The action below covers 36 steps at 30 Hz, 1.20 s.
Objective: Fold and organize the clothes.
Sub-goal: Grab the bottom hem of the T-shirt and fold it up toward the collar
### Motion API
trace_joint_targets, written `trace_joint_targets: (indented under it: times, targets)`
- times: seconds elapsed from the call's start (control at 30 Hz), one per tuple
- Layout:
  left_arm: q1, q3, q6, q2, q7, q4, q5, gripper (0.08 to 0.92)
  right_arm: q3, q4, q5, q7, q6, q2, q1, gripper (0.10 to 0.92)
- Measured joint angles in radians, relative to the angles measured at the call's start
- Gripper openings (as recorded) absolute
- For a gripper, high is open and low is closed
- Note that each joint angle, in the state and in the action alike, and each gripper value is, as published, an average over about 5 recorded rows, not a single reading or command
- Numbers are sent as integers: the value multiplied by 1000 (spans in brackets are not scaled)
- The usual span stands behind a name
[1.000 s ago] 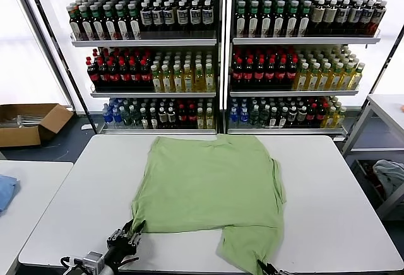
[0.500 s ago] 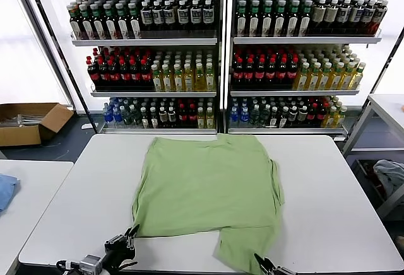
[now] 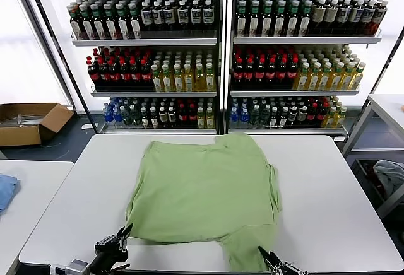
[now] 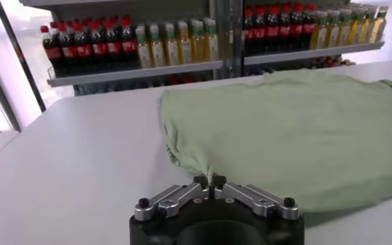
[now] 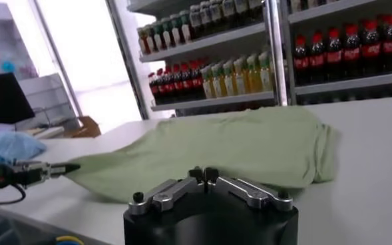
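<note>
Left end effector (image 3: 121, 234): raised above the near edge of the counter (image 3: 76, 193), by the shirt's near left corner; fingers pressed together; the left wrist view shows the tips (image 4: 209, 181) meeting on the hem of the fabric, pinching it
Right end effector (image 3: 268, 259): raised above the near edge, by the sleeve that hangs toward the robot; fingers pressed together; whether cloth is between them I cannot tell
Shirt (image 3: 205, 193): light green, spread on the middle of the white counter with its near side lifted, plain side up; one sleeve reaches the near edge on the right
Head view only: whole outline of the shirt; bottle shelves (image 3: 218, 60) behind; cardboard box (image 3: 28, 122) on the floor at left
Right wrist view: left end effector farther off (image 5: 49, 170) at the shirt's pulled-out corner; blue cloth (image 5: 9, 145) beyond
</note>
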Motion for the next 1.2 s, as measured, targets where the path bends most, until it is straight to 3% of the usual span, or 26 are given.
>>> trace_joint_targets:
  times: [0.33,0.7,1.2]
  targets:
    - [-94,-17,36,35,-31,28,-75,93,-21,-26,86,92,-38,10,142,106]
    - [-203,9,63,124,-48,91,-173,93,-77,-109,140,213,-92,2,357,106]
    - [-438,130,108,204,-62,269,-219,93,-191,-317,174,335,-148,-74,686,106]
